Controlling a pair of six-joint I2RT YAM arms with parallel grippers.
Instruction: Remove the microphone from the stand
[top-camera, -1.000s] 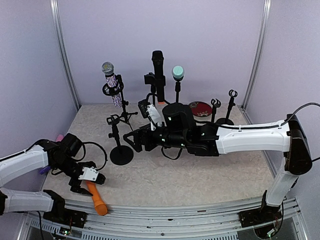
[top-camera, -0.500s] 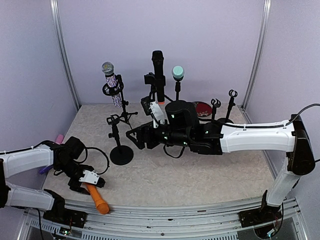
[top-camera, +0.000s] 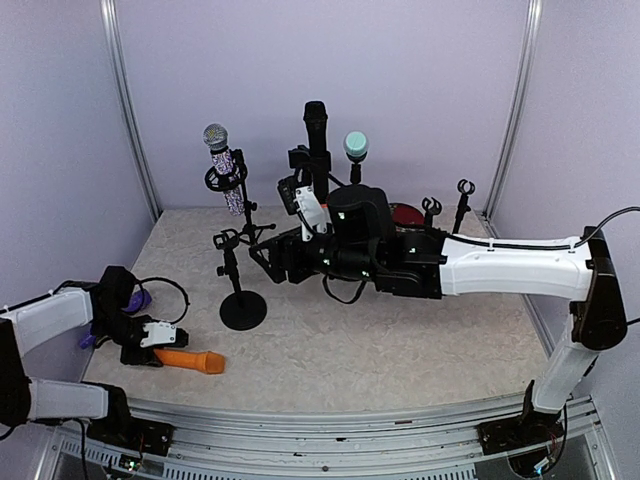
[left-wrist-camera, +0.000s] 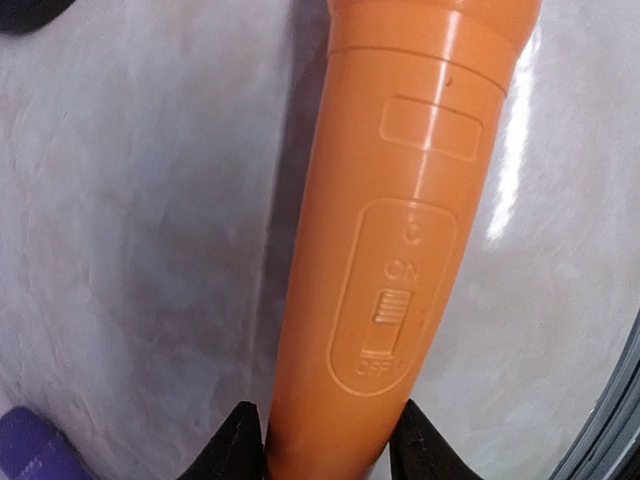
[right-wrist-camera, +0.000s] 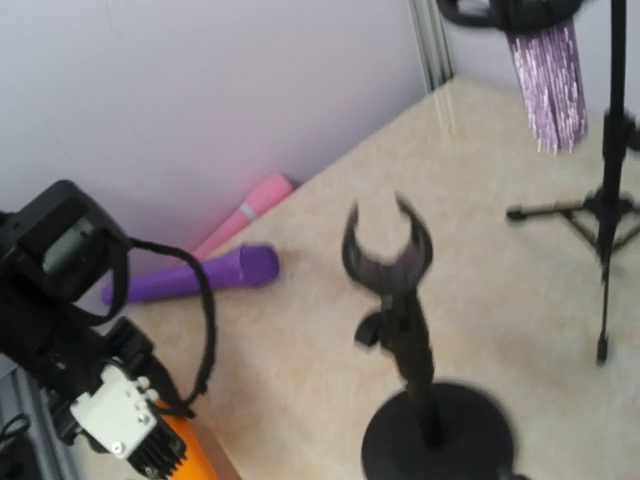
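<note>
An orange microphone (top-camera: 190, 360) lies flat on the table near the front left, its ON/OFF switch facing up (left-wrist-camera: 400, 230). My left gripper (top-camera: 150, 352) is shut on its near end, with a black finger pressed against each side (left-wrist-camera: 330, 440). Behind it stands an empty stand (top-camera: 240, 300) with a round base and a bare clip (right-wrist-camera: 385, 255). My right gripper (top-camera: 264, 262) hovers open just right of that clip and holds nothing. Further back, a sparkly microphone (top-camera: 222, 160), a black microphone (top-camera: 317, 140) and a teal-headed microphone (top-camera: 356, 146) sit upright in stands.
A purple microphone (right-wrist-camera: 195, 275) and a pink one (right-wrist-camera: 245, 215) lie by the left wall. Two thin empty stands (top-camera: 431, 215) (top-camera: 462, 205) and a red disc (top-camera: 405, 215) are at the back right. The sparkly microphone's tripod legs (right-wrist-camera: 590, 215) spread behind the round-base stand.
My left gripper has closed on the orange microphone and swung it from pointing at the front edge to pointing right. The right gripper has drifted up.
</note>
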